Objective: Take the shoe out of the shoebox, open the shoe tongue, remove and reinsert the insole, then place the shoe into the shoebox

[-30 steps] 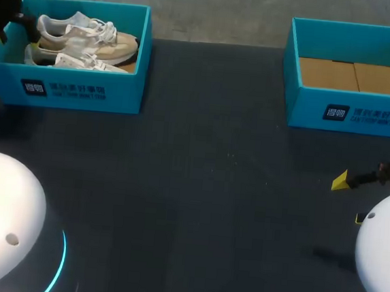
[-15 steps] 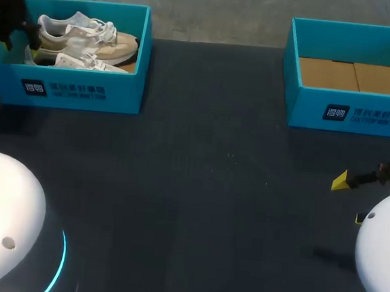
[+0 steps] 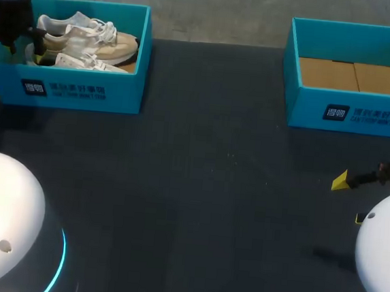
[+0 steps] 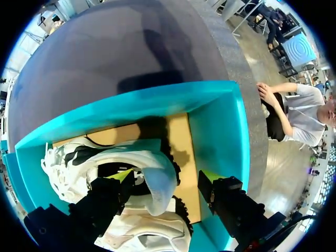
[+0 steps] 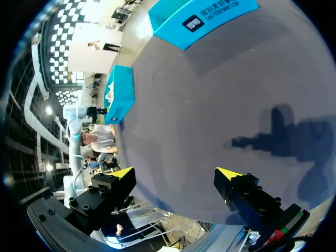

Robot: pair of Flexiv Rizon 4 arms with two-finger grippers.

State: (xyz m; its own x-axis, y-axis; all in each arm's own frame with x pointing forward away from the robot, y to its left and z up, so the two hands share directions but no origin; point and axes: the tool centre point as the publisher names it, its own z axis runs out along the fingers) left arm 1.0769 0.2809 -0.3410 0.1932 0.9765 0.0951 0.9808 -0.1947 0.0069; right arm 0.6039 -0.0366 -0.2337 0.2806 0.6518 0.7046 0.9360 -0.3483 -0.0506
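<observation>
Your left jaws stand released, one finger on either side of the heel of the near shoe (image 4: pixel 157 181), not closed on it. That shoe rests in the left shoebox (image 3: pixel 83 92), beside a second shoe (image 4: pixel 142 233). Your right jaws hang open over the bare counter (image 3: pixel 206 174), apart from the other shoebox (image 3: pixel 348 111), which holds no shoe. By my read, nothing is done yet: lifting out, tongue, insole and the return all remain.

- Two boxes: left box (image 3: pixel 73 91), right box (image 3: pixel 348 115).
- Two shoes: far shoe (image 3: pixel 88 37), near shoe (image 3: pixel 79 62).
- Two grippers: left gripper (image 4: pixel 167 176), right gripper (image 5: pixel 176 172).
- One table (image 3: pixel 205 188).
</observation>
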